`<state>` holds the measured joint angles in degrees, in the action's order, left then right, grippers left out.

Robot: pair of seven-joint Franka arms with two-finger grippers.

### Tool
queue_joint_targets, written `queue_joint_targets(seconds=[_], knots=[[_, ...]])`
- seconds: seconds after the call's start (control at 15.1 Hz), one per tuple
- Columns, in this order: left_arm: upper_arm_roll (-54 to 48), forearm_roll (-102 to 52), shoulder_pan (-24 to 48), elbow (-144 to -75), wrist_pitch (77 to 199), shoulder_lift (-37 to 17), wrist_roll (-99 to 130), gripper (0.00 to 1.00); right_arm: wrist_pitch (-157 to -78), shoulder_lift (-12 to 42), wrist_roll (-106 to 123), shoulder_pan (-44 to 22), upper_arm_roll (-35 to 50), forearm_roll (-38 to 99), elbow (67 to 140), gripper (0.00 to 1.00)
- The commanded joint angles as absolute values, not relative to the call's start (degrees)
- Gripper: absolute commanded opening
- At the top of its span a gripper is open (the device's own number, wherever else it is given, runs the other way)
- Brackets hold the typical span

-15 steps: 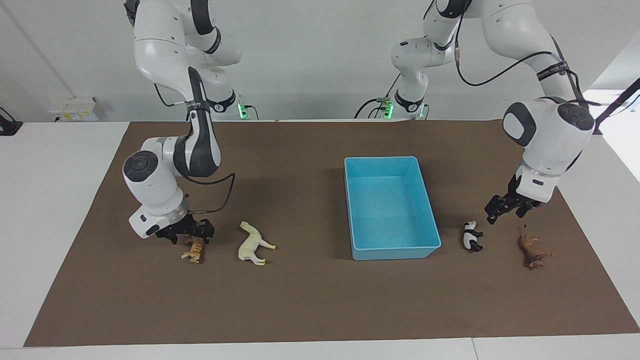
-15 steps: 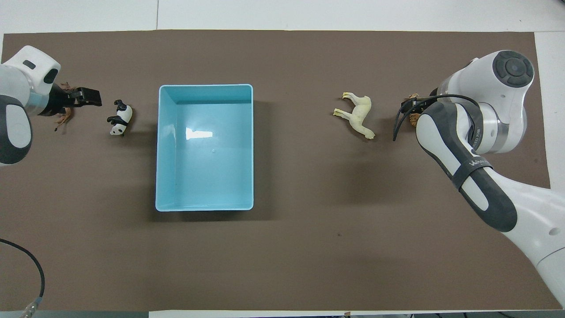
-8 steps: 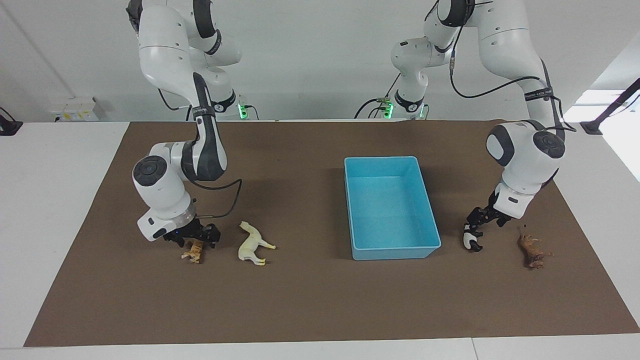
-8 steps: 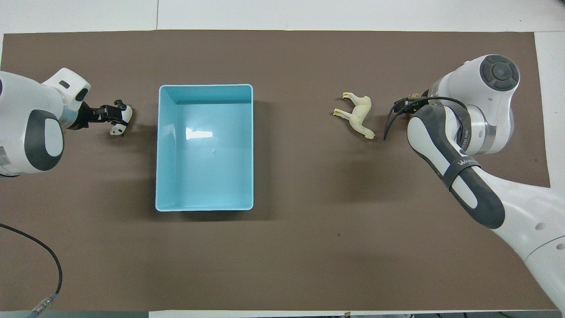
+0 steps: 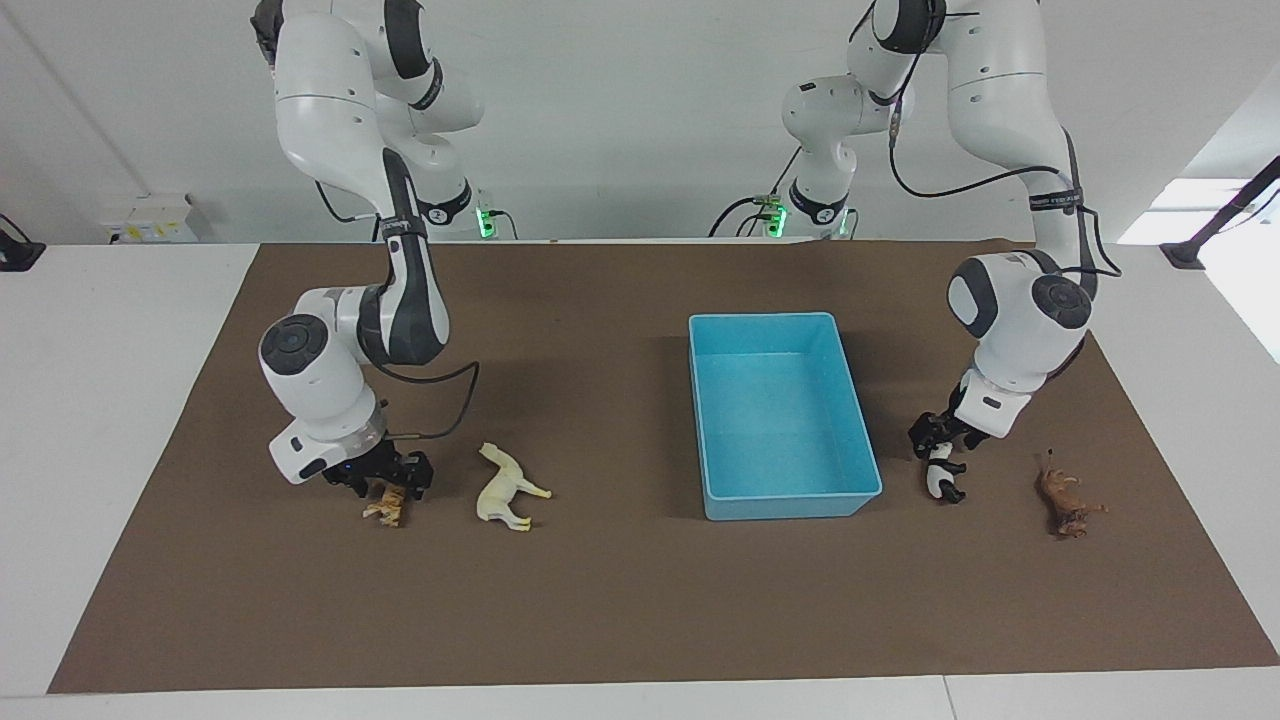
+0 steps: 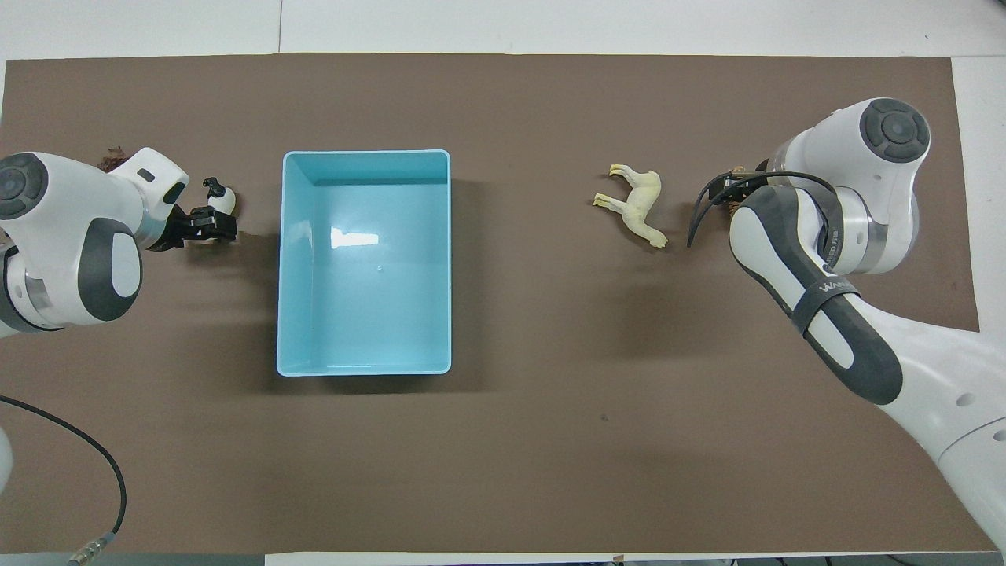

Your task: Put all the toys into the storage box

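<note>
Both grippers are sitting low: left gripper point(image 5: 938, 440) directly over the panda point(image 5: 941, 478), right gripper point(image 5: 385, 478) over the tiger point(image 5: 387, 506); grip unclear on both.

Both views are bright and evenly lit from above, with sharp focus across the table. Soft, diffuse shadows fall on the brown mat point(image 5: 620, 600) beside the light-blue storage box point(image 6: 284, 259) and under both arms. A white glare patch sits on the box floor in the overhead view. Strong daylight washes out a patch beyond the table at the upper right of the facing view.
</note>
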<state>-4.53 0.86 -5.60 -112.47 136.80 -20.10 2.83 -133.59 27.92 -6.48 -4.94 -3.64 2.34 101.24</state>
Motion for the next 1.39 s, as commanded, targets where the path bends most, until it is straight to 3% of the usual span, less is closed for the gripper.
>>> queue_joint_targets(seconds=[0.0, 0.07, 0.2, 0.27, 0.33, 0.6, 0.73, 0.93, 1.06, 1.13, 1.19, 1.26, 1.33], knots=[[-3.87, 1.14, -4.66, -114.17, 138.08, -18.54, 2.37, 0.51, -136.31, 27.86, -7.65, -5.01, -3.51, 3.52, 102.65, 0.73], [-3.87, 1.14, -4.66, -114.08, 137.99, -18.54, 2.37, 0.42, -137.19, 27.86, -7.73, -5.01, -3.52, 3.52, 103.18, 0.72], [-3.87, 1.14, -4.66, -113.3, 137.64, -18.72, 2.72, 0.25, -139.99, 28.82, -7.56, -4.4, -3.43, 3.52, 104.14, 0.49], [-3.87, 1.06, -4.57, -112.25, 136.68, -18.81, 2.72, 0.25, -140.36, 28.83, -7.65, -4.57, -3.51, 3.52, 104.41, 0.34], [-3.87, 1.05, -4.57, -110.41, 134.49, -19.07, 2.81, 0.25, -140.27, 28.74, -7.73, -4.48, -3.52, 3.52, 104.41, 0.03], [-4.48, 0.97, -4.04, -99.61, 116.95, -16.54, 7.88, 0.25, -139.22, 28.57, -8.44, -4.39, -3.52, 3.25, 103.27, 0.0], [-4.66, 0.79, 0.41, -96.6, 110.33, -14.6, 14.9, 0.25, -136.25, 28.48, -8.53, -4.74, -3.52, 3.25, 101.35, 0.0], [-4.75, 0.79, 8.59, -97.99, 107.93, -12.31, 25.8, 0.26, -126.51, 27.6, -8.53, -5.36, -3.6, 2.46, 94.86, 0.0], [-4.75, 0.88, 13.6, -102.63, 109.07, -10.3, 31.62, 0.27, -120.52, 25.93, -8.61, -5.54, -3.6, 1.59, 91.16, 0.0], [-4.75, 0.88, 15.1, -105.61, 110.73, -9.15, 33.47, 0.36, -117.8, 25.06, -8.61, -6.32, -3.6, 1.41, 89.58, 0.0], [-4.75, 0.97, 15.9, -107.82, 112.66, -8.27, 34.01, 0.5, -114.82, 23.92, -8.61, -6.85, -3.69, 0.8, 87.82, 0.0], [-4.75, 0.97, 16.34, -108.97, 112.94, -7.74, 34.01, 0.86, -111.22, 23.12, -8.61, -7.73, -3.69, 0.36, 85.54, 0.0], [-4.66, 1.05, 16.26, -108.81, 112.77, -7.56, 33.67, 1.0, -107.53, 22.77, -8.79, -8.52, -3.6, 0.53, 82.91, 0.0]])
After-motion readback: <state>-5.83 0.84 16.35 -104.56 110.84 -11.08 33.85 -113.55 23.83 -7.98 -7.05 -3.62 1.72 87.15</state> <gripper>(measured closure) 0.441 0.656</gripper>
